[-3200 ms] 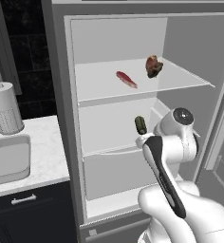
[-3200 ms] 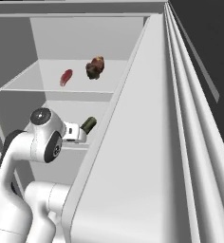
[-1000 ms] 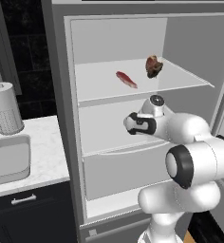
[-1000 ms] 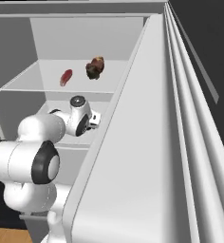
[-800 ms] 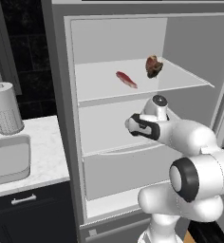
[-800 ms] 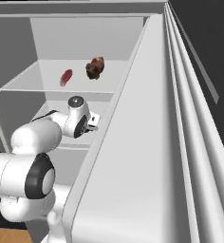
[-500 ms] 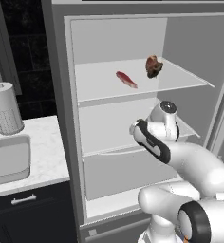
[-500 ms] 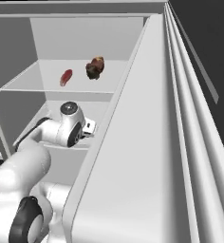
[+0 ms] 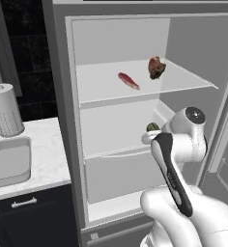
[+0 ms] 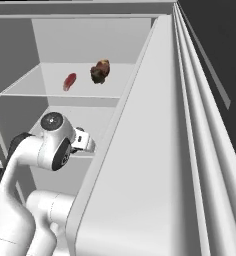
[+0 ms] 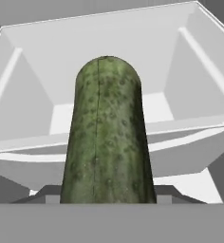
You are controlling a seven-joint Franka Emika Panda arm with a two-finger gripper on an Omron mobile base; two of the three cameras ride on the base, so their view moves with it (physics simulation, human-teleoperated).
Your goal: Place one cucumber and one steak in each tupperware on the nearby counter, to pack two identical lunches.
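Cucumber dark green, grasped in gripper, arm bent, reaching into fridge at middle shelf

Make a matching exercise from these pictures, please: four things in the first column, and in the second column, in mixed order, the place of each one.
Things:
1. dark green cucumber
2. flat red steak
3. lumpy brown-red steak
4. ribbed cylinder

Places:
A. on the white counter, behind the grey basin
B. on the upper fridge shelf, nearer the left wall
C. at the pincer, in front of the middle fridge shelf
D. on the upper fridge shelf, nearer the right wall

Pairs: 1-C, 2-B, 3-D, 4-A
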